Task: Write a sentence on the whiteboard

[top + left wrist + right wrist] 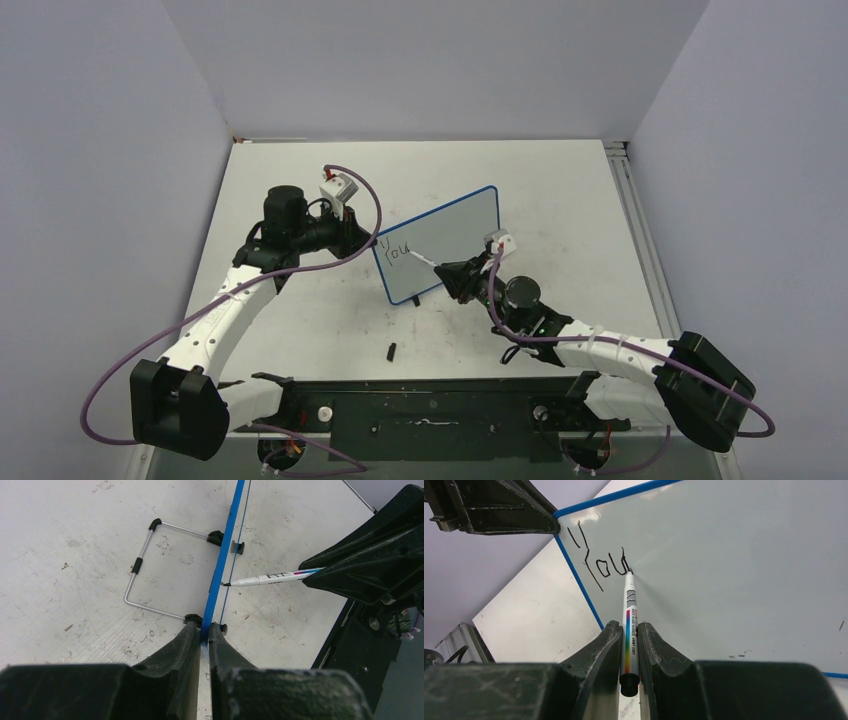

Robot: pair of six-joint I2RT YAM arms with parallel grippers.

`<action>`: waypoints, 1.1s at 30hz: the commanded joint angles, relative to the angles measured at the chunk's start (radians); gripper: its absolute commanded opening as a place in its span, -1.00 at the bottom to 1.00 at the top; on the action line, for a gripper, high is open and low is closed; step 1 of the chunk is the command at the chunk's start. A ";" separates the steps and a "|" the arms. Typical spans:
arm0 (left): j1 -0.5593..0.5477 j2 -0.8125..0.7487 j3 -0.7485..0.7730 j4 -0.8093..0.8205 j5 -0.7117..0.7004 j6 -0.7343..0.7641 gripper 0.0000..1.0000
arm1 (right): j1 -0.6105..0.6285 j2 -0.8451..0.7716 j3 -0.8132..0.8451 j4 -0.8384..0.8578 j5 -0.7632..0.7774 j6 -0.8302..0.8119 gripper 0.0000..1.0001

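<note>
Sensibly, left gripper [204, 630] is clamping the light, probably tippy whiteboard [734, 570] at its frame edge; right gripper [629, 630] is pinching the slim marker [630, 605] by its barrel

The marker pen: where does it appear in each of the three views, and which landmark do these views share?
Top external: the marker is near the centre, tip on the whiteboard.
Left wrist: the marker is right of centre, pointing left at the board.
Right wrist: the marker is at bottom centre, held in the right gripper.
Shared landmark: the blue frame.
</note>
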 commanded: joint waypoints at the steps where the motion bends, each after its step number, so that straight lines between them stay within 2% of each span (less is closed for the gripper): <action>1: -0.001 -0.003 0.008 0.002 0.032 -0.008 -1.00 | -0.003 -0.012 -0.015 0.028 0.032 0.008 -0.89; 15: 0.000 -0.004 0.007 0.002 0.032 -0.008 -1.00 | -0.002 -0.060 -0.014 -0.025 0.096 -0.013 -0.89; 25: 0.000 -0.005 0.007 0.003 0.029 -0.007 -1.00 | -0.001 -0.113 0.003 -0.031 0.024 -0.026 -0.89; 33: 0.000 -0.002 0.007 0.001 0.029 -0.007 -1.00 | -0.003 -0.190 0.016 -0.076 0.059 -0.047 -0.89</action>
